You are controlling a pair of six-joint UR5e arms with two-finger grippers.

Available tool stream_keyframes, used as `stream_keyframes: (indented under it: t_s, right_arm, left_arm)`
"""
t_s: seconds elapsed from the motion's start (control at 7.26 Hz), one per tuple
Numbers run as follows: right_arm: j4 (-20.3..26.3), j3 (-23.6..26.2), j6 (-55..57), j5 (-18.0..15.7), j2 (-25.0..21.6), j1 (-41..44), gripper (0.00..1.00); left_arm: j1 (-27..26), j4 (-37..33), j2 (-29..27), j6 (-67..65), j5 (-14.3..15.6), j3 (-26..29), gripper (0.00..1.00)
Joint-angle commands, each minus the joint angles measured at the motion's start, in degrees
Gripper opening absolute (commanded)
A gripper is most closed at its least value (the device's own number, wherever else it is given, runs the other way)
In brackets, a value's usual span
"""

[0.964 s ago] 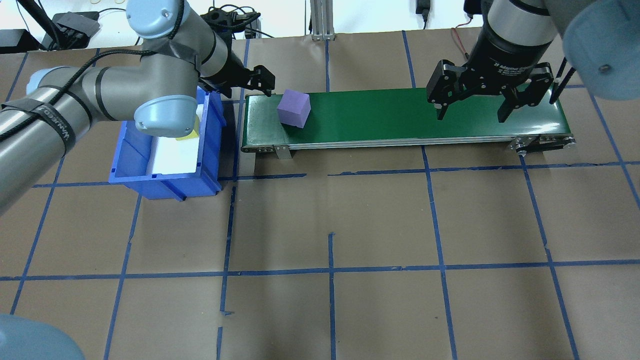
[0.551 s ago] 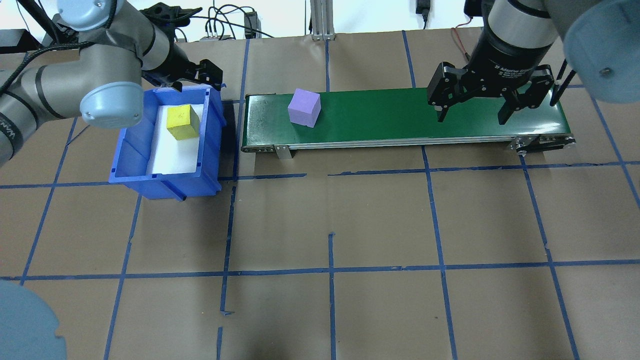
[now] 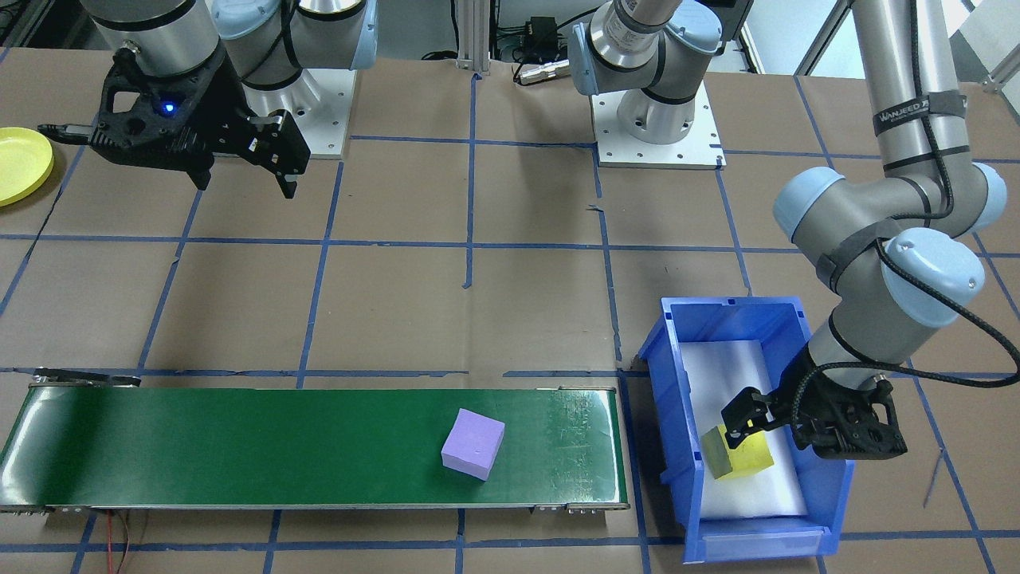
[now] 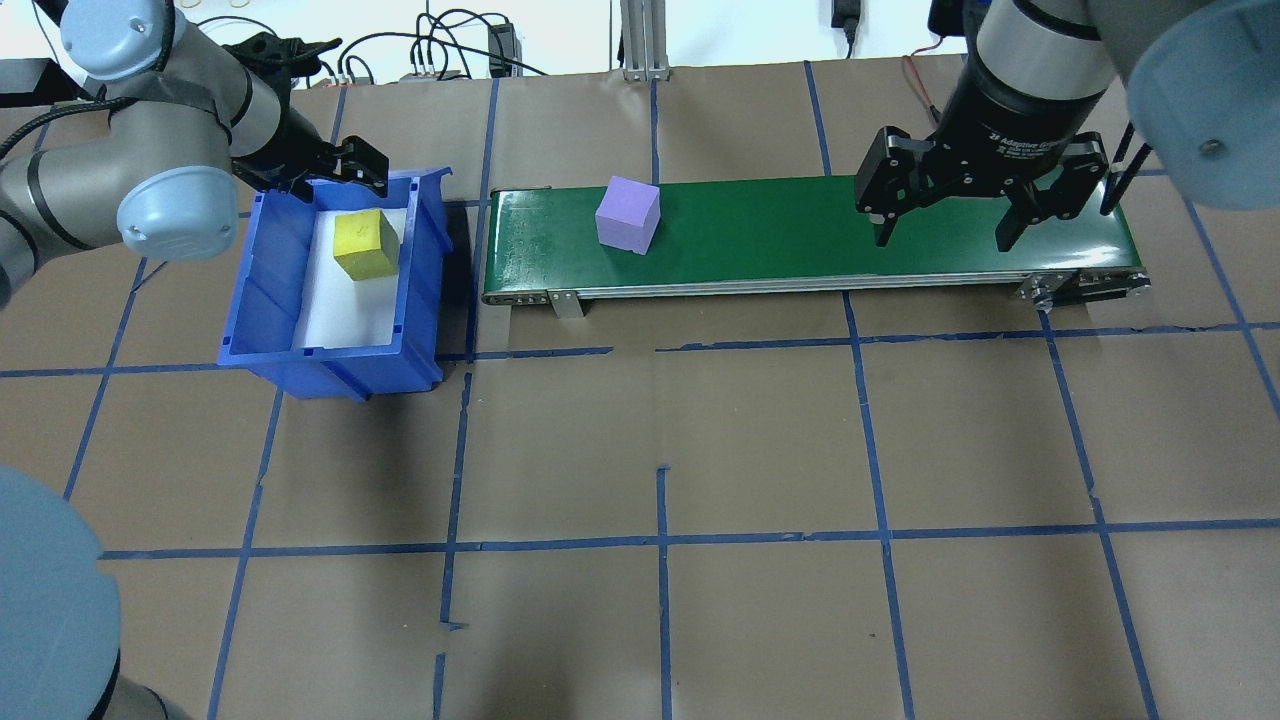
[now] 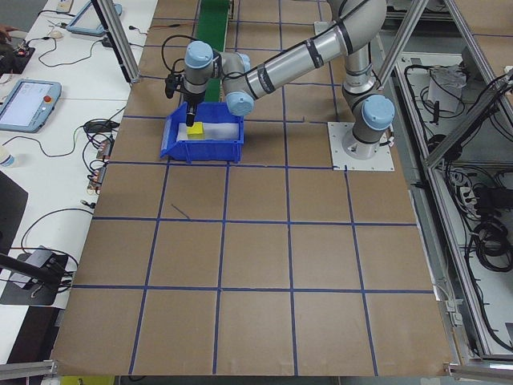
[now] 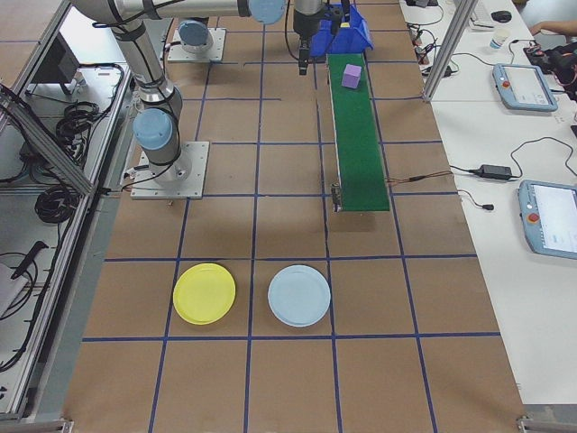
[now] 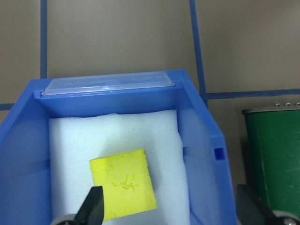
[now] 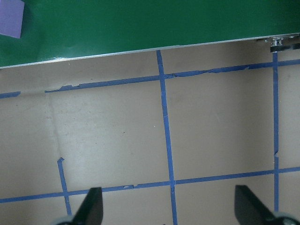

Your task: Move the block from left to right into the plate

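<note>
In the overhead view, beyond the bare taped surface (image 4: 640, 440), the blue bin (image 4: 330, 350) sits on the left with a yellow block (image 4: 366, 243) on its white foam. The left gripper (image 4: 345, 165) hangs over the bin's far end, jaws spread and empty. Beside the bin, the purple block (image 4: 628, 215) rests on the green conveyor (image 4: 800, 235) near its left end. The right gripper (image 4: 975, 205) hovers above the bare taped surface in front of the belt, jaws wide, holding nothing. The yellow plate (image 6: 204, 293) lies well apart, beside a pale blue plate (image 6: 299, 295).
</note>
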Motion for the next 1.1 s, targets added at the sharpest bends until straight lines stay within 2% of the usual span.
stream_keyframes:
  t_s: [0.0, 0.96]
  right_arm:
    - [-0.1, 0.0, 0.0, 0.0, 0.1, 0.0, 1.0]
    - [-1.3, 0.0, 0.2, 0.0, 0.5, 0.0, 1.0]
  left_arm:
    - [0.5, 0.1, -2.2, -0.3, 0.1, 0.3, 1.0]
    - [0.5, 0.1, -4.0, -3.9, -0.7, -0.7, 0.99]
